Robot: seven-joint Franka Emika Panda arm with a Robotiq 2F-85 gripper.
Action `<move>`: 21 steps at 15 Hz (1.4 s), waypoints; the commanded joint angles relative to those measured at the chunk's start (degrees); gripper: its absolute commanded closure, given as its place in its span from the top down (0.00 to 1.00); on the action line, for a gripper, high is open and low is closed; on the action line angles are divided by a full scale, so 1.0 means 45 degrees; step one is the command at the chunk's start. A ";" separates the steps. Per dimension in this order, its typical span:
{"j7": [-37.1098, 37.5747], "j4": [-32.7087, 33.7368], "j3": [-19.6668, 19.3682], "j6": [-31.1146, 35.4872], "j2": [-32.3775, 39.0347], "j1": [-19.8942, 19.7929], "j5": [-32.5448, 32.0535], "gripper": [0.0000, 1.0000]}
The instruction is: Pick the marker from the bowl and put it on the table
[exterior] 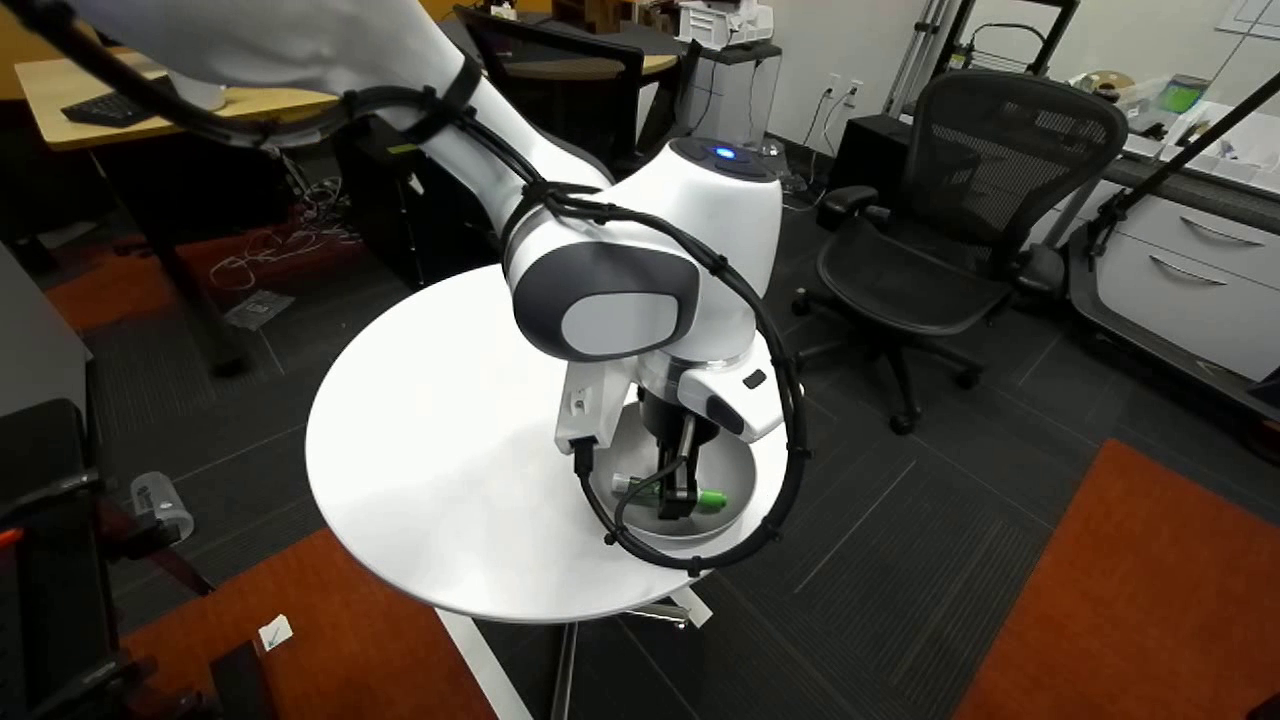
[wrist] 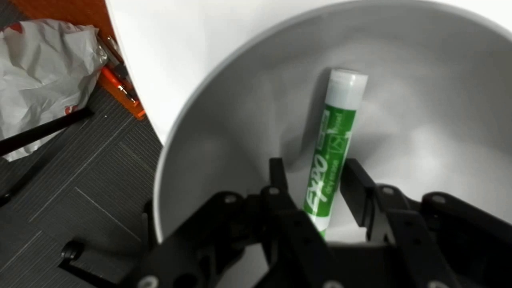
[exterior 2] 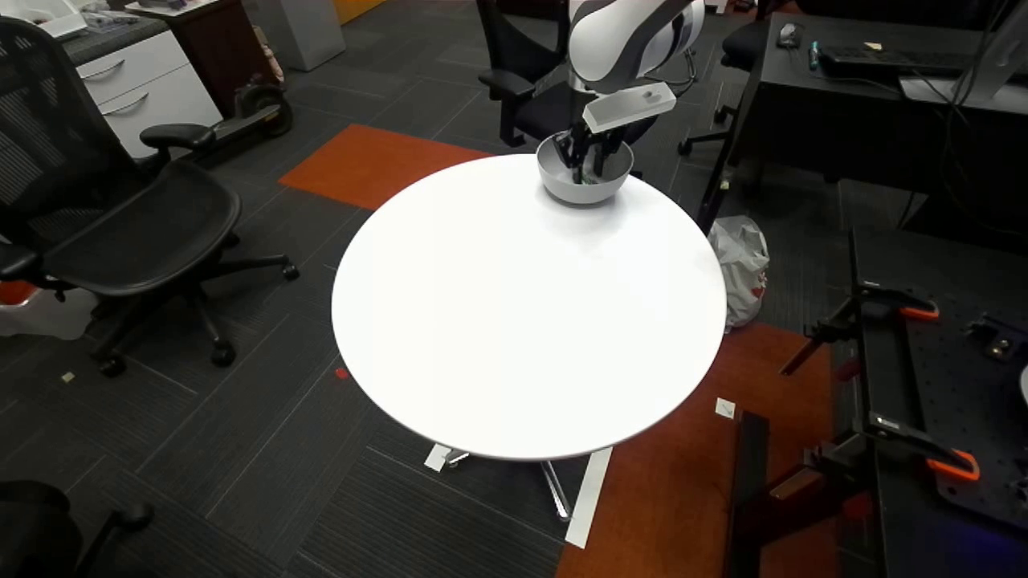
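The marker [wrist: 336, 132], green with a whitish end, lies inside the grey bowl [wrist: 232, 108]. In the wrist view my gripper [wrist: 314, 172] is open, with a finger on either side of the marker. The right finger is close to the marker or touching it; a gap shows at the left finger. The marker's cap end is mostly hidden behind the gripper. In an exterior view the green cap of the marker [exterior: 712, 498] sticks out beside my gripper [exterior: 678, 495]. The bowl [exterior 2: 578, 191] stands near the edge of the round white table [exterior 2: 522, 313].
The bowl's rim surrounds the gripper. A black office chair [exterior: 1000, 190] stands beside the table. A plastic bag [exterior 2: 739, 269] lies on the floor near the table's edge. A black bench [exterior 2: 948, 401] with orange-tipped clamps stands farther off.
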 commanded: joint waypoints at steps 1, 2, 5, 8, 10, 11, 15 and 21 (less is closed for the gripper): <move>0.0386 0.0473 -0.0209 -0.0529 0.0166 0.0122 -0.0081 0.12; 0.0385 0.0486 -0.0214 -0.0532 0.0167 0.0117 -0.0077 0.05; 0.0340 0.0229 -0.0208 -0.0408 -0.0148 0.0113 -0.0035 0.05; 0.0315 -0.1068 -0.0391 0.0324 -0.1648 0.0346 -0.0127 0.05; 0.0337 -0.1947 -0.0598 0.0811 -0.2820 0.0592 -0.0289 0.05; 0.0356 -0.2300 -0.0630 0.0867 -0.3374 0.0666 -0.0322 0.05; 0.0201 -0.4049 -0.0432 0.1154 -0.5916 0.0990 -0.0363 0.05; 0.2976 -0.6862 -0.0242 0.0706 -0.8875 0.2767 -0.2677 0.05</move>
